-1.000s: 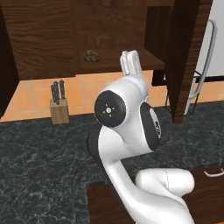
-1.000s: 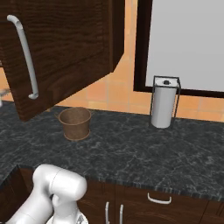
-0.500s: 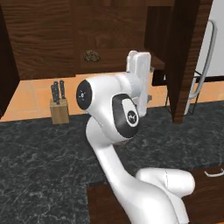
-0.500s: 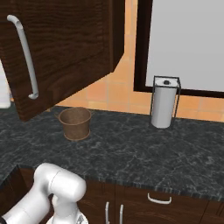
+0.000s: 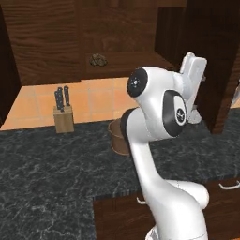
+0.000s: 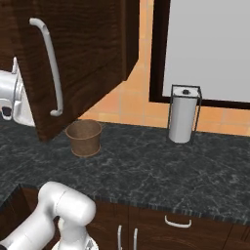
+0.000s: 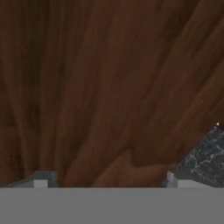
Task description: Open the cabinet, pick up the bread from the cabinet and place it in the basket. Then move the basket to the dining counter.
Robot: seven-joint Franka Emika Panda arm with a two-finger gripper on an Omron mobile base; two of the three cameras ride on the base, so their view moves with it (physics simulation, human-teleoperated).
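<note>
A: While the cabinet point(image 6: 83, 53) door stands swung open, where is the bread point(image 5: 98, 59)?

B: It lies on the wooden shelf point(image 5: 131, 63) inside the cabinet, toward the back, alone there.

A: And the basket point(image 6: 84, 138)?

B: It stands upright on the dark marbled bench point(image 6: 161, 166), below the open door. In the left base view the arm hides part of it.

A: How are the fingers point(image 7: 43, 180)?

B: They are spread wide, with nothing between them. In the hand view the two tips sit far apart at the bottom, and dark wood grain of the cabinet is in front of them, very near. A corner of the bench appears at the lower right.

A: What else is on the bench?

B: A knife block point(image 5: 63, 118) stands against the orange tiled wall at the left, and a paper towel holder point(image 6: 183, 114) stands at the right, well apart from the basket.
</note>
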